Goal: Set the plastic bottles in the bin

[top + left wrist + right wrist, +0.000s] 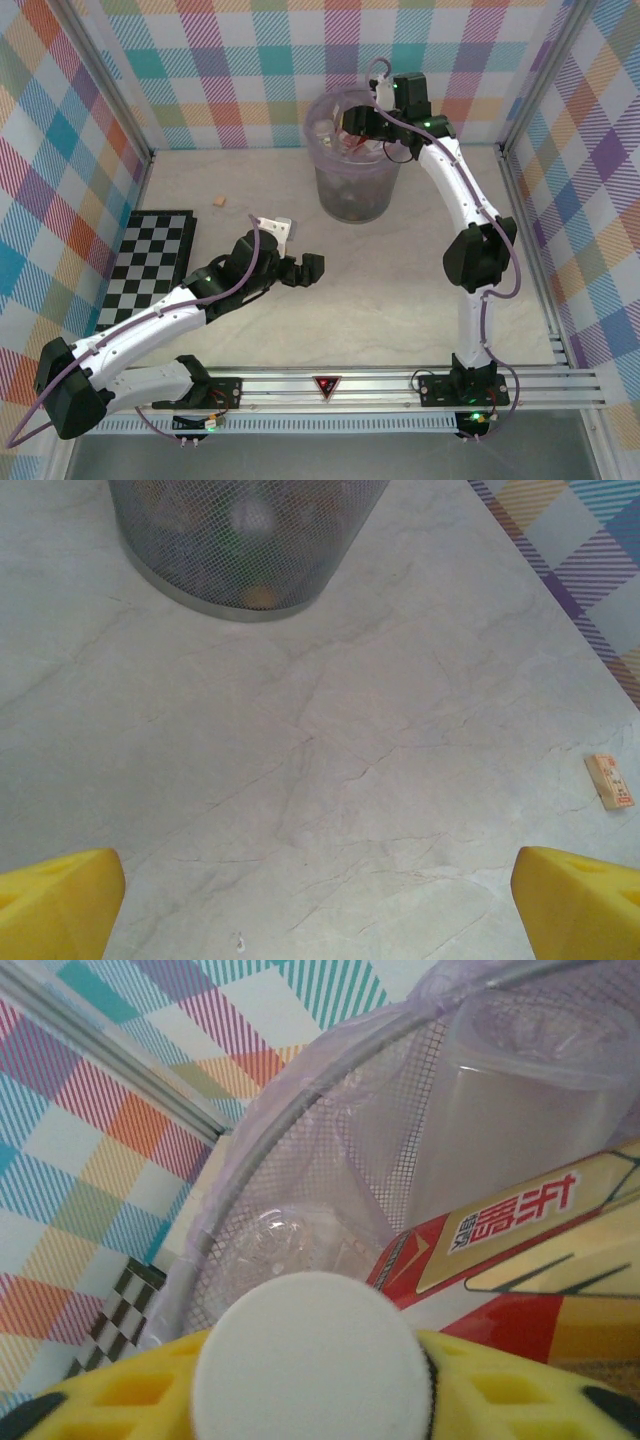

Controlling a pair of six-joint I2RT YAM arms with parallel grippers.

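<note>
Nearest the bases, the left gripper [320,910] hangs well above the pale table [400,300], its yellow fingers [55,900] spread wide with nothing between them. A chessboard [150,265] lies to one side and a small tan block [610,781] sits apart from it. Here it poses little risk, unless it swings forward and nudges the bin [355,190]. Farther back, that mesh bin stands near the rear wall with a lilac liner bag [300,1130] draped over its rim and other bottles [250,520] heaped inside. The right gripper [350,122] reaches over the bin's mouth, its pads opening around a white-capped bottle [310,1355] that sits just inside the rim's arc in the right wrist view. The trouble I would expect lies there: released this close to the rim, the bottle could glance off the wire edge and land on the table. A red-and-yellow label [520,1250] lies right by the fingers; I cannot tell whether it belongs to that bottle. If the heap is that high, a dropped bottle may bounce back out. A finger snagging the loose liner could drag or tip the light bin.
</note>
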